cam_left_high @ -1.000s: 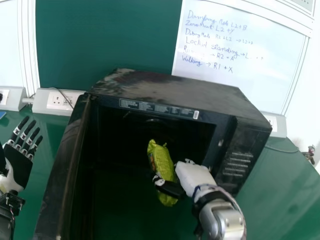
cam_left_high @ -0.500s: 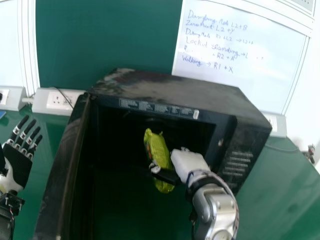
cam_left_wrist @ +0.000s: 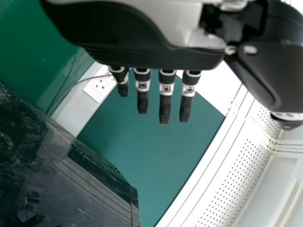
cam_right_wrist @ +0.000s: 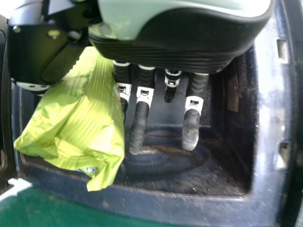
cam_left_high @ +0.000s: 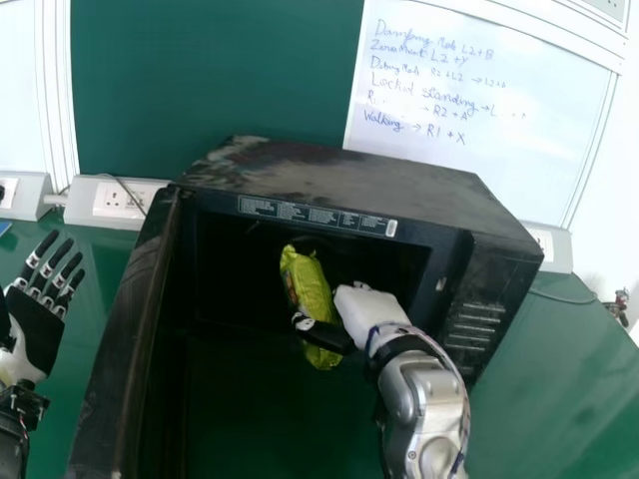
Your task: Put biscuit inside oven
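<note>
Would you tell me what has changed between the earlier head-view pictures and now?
The right hand has moved forward and slightly left, carrying the yellow-green biscuit packet deeper into the microwave oven. Nothing was newly grasped or let go. The left hand, the oven and its open door stayed put.

Oven (cam_left_high: 349,180) on table (cam_left_high: 549,369), whiteboard (cam_left_high: 499,140) behind

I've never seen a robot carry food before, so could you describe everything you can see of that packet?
The biscuit packet is long and yellow-green, with a shiny, creased wrapper that looks like thin plastic film and darker print along one side. It has a flattened end flap. The right hand pinches it between thumb and fingers, aslant, its far end pointing into the open microwave oven.
</note>
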Available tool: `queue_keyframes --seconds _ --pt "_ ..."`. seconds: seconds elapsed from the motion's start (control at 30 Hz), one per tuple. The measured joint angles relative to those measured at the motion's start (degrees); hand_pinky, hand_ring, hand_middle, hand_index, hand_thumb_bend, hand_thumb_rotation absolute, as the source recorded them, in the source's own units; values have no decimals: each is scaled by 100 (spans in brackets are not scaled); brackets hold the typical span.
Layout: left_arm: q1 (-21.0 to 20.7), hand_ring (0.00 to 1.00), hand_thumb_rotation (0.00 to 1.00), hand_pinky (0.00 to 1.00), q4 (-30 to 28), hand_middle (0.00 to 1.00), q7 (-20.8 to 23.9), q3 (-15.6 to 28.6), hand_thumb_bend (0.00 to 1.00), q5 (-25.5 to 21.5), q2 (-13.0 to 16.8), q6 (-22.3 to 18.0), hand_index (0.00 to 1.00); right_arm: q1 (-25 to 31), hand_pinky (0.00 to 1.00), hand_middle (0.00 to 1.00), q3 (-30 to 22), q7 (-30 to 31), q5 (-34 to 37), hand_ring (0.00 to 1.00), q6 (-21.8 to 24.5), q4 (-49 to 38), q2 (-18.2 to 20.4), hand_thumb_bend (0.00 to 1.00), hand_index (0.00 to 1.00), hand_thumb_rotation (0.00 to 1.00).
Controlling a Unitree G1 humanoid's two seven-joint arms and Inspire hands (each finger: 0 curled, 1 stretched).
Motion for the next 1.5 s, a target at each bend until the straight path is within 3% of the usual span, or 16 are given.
queue_keyframes --seconds 0.03,0.07,0.53,0.73,0.83,0.9,0.97,1.03,1.1,1.33,1.43,1.5 --pt "3 90 39 100 -8 85 9 0 98 0 0 0 85 -24 57 51 33 -47 3 55 10 34 -10 52 48 0" --pt "6 90 39 99 -22 85 19 0 97 1 0 0 85 -65 59 52 63 -90 7 56 18 90 -20 52 47 0" --pt "51 92 38 100 -145 87 88 -2 95 -31 -2 4 86 -713 65 54 304 -577 255 59 254 1001 -85 52 46 0" --pt "58 94 37 100 -145 88 91 -1 97 -33 -2 7 86 -1054 53 46 356 -867 482 55 331 1446 -83 52 52 0" --pt "60 93 37 100 -149 88 120 -2 96 -49 -2 12 86 -1184 44 46 396 -1038 638 45 332 1683 -82 52 51 0" --pt "60 93 37 100 -146 87 114 -2 94 -89 -2 11 86 -1268 42 47 435 -1148 704 44 333 1851 -84 53 50 0" --pt "60 94 37 100 -142 88 82 -2 95 -104 -2 10 87 -1341 49 46 479 -1243 785 51 332 2005 -91 52 52 0" --pt "61 94 37 100 -139 88 72 -2 97 -103 -1 10 86 -1457 49 46 540 -1321 884 52 329 2206 -108 52 53 0" --pt "62 94 37 100 -137 88 70 -1 97 -103 -1 10 86 -1523 41 48 567 -1415 932 45 316 2309 -124 52 50 0" --pt "66 95 38 100 -137 89 75 0 97 -96 1 11 87 -1799 31 48 683 -2092 1271 34 174 3005 -157 53 49 0" --pt "73 95 38 100 -139 89 86 0 97 -95 1 11 87 -1912 33 48 711 -2341 1412 36 115 3319 -159 56 68 0" --pt "75 95 38 100 -142 89 98 1 97 -95 1 11 87 -2013 43 47 714 -2500 1523 46 91 3521 -159 54 59 0"
